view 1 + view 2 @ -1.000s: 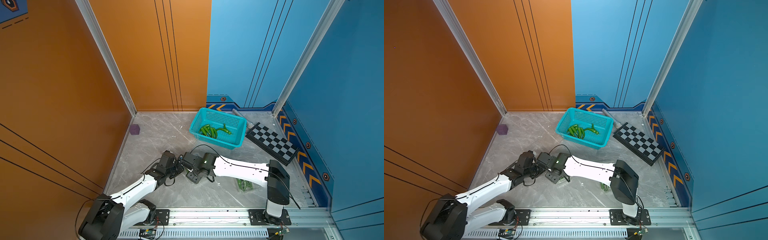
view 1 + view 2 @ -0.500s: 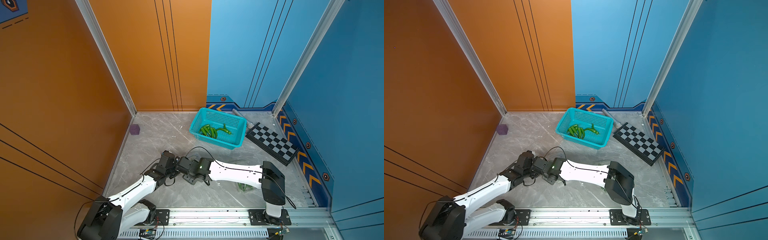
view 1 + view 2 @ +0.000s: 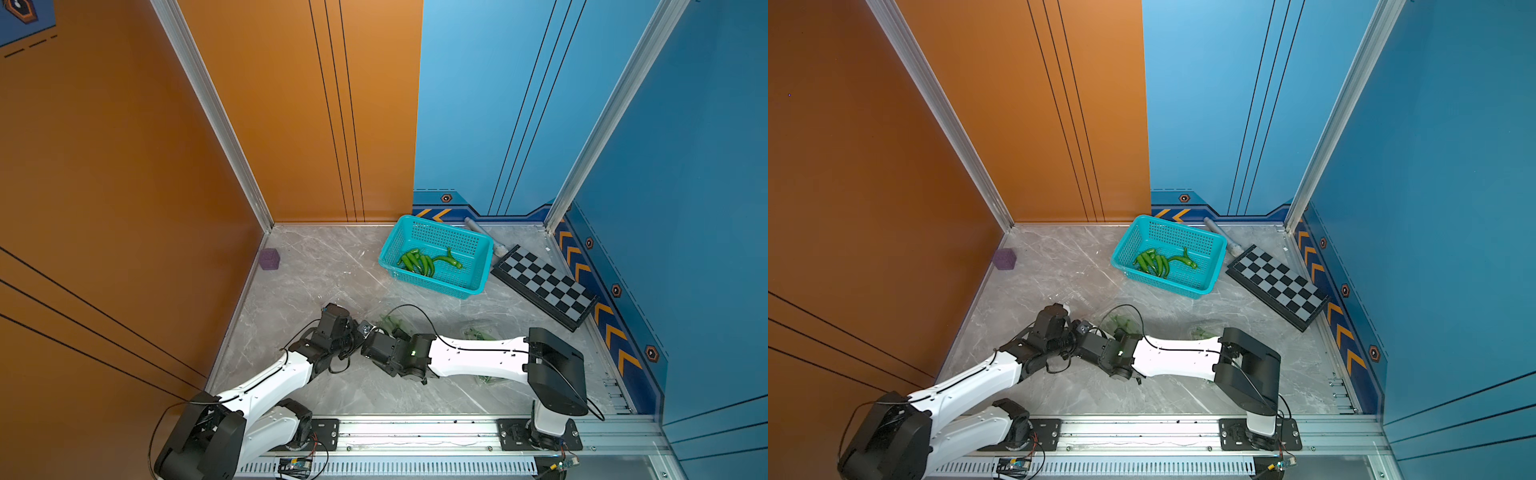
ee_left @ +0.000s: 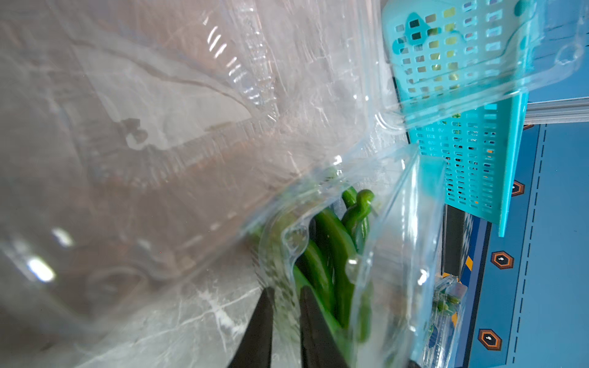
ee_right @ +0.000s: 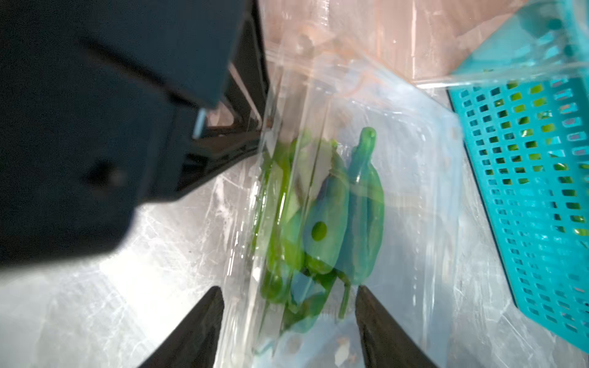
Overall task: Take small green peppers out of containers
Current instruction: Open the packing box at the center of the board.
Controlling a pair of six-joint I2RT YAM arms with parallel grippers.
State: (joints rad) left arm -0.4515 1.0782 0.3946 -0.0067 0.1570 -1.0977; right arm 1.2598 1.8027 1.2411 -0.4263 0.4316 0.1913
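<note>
— Left gripper (image 4: 287,318), on its own camera: fingers nearly together, pinching a clear edge of the tray (image 4: 392,242) (lid or wall, I cannot tell). Peppers (image 4: 334,255) lie packed inside, just past the tips.
— How will that plastic handle?
— Thin, springy and slick, I judge. Grip a rim or corner, never a flat panel.
— Right wrist view?
— Right gripper (image 5: 287,318) stands spread, fingers either side of the pepper bunch, closed on nothing. Peppers look light, glossy and firm (yet snappable). Take one mid-body, not by the thin stem.
— Top views?
— Both show the grippers meeting at that tray, short of the basket (image 3: 432,286), which holds loose peppers (image 3: 417,262). Just beyond the right forearm sits a second tray (image 3: 478,333) (blurred, some green inside).
</note>
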